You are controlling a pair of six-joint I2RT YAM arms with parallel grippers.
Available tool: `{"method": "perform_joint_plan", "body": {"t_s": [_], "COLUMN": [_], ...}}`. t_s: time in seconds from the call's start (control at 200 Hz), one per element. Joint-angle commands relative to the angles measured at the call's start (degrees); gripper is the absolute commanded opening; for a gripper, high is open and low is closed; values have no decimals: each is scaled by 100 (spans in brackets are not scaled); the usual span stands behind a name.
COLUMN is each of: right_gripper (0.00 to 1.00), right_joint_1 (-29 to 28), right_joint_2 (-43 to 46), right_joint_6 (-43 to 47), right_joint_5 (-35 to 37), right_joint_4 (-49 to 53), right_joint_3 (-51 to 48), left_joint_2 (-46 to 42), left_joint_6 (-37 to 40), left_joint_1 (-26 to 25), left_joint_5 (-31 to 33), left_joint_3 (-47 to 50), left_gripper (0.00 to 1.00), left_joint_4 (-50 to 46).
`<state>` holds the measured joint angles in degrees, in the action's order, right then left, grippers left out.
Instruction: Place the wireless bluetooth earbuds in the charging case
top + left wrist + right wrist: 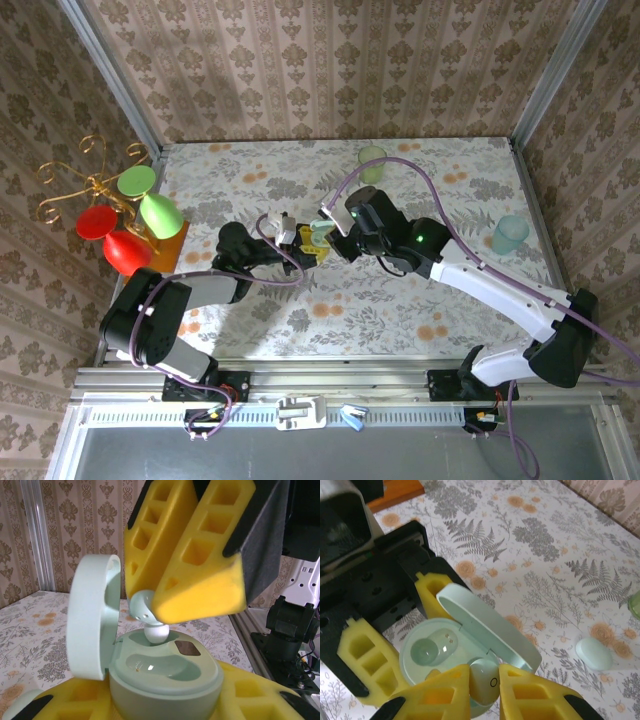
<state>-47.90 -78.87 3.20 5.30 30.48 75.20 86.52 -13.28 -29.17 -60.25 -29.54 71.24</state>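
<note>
My left gripper (pixel 300 250) is shut on the mint charging case (pixel 165 675), which stands upright between its yellow pads (pixel 260 695) with the lid (pixel 92 620) swung open. My right gripper (pixel 485 692) is shut on a mint earbud (pixel 485 680) and holds it from above. The bud's white tip (pixel 157 632) dips into the case's far slot. The near slot (pixel 427 647) lies bare, its contact pins showing. From above, both grippers meet over the case (pixel 318 237) at mid-table. A second small mint bud-shaped piece (pixel 594 653) lies loose on the cloth.
A green cup (pixel 372 160) stands at the back and a pale blue cup (pixel 510 235) at the right. At the left edge, a gold wire stand (pixel 125 215) on an orange base carries red and green cups. The flowered tablecloth (pixel 330 310) covers the table.
</note>
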Motion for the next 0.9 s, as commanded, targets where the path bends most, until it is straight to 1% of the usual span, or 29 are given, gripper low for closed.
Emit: {"method": "perform_joint_plan", "body": {"t_s": [0.0, 0.29, 0.345, 0.415, 0.46, 0.745, 0.87, 0.895], "right_gripper": [15, 15, 18, 26, 28, 34, 39, 40], "right_joint_1": [-26, -27, -32, -32, -27, -26, -1, 8], "right_joint_2": [-23, -49, -49, -49, -49, 5, 251, 335], "right_joint_6": [255, 295, 264, 205, 151, -115, -303, -345], "right_joint_5": [23, -112, -91, -104, -146, -183, -254, -308], "right_joint_4": [388, 357, 342, 302, 288, 213, 64, -148], "right_joint_3": [192, 151, 153, 180, 212, 258, 127, 69], "left_joint_2": [-39, -65, -82, -83, -74, -65, -75, -82], "left_joint_6": [-27, -59, -56, -52, -52, -26, 1, 10], "left_joint_1": [34, 25, 25, 25, 25, 27, 43, 50], "left_joint_5": [-132, -153, -145, -145, -145, -137, -104, -103], "left_joint_3": [-140, -144, -140, -131, -131, -122, -96, -88], "left_gripper": [30, 30, 30, 30, 30, 30, 30, 30], "left_joint_4": [241, 242, 244, 237, 241, 237, 253, 254]}}
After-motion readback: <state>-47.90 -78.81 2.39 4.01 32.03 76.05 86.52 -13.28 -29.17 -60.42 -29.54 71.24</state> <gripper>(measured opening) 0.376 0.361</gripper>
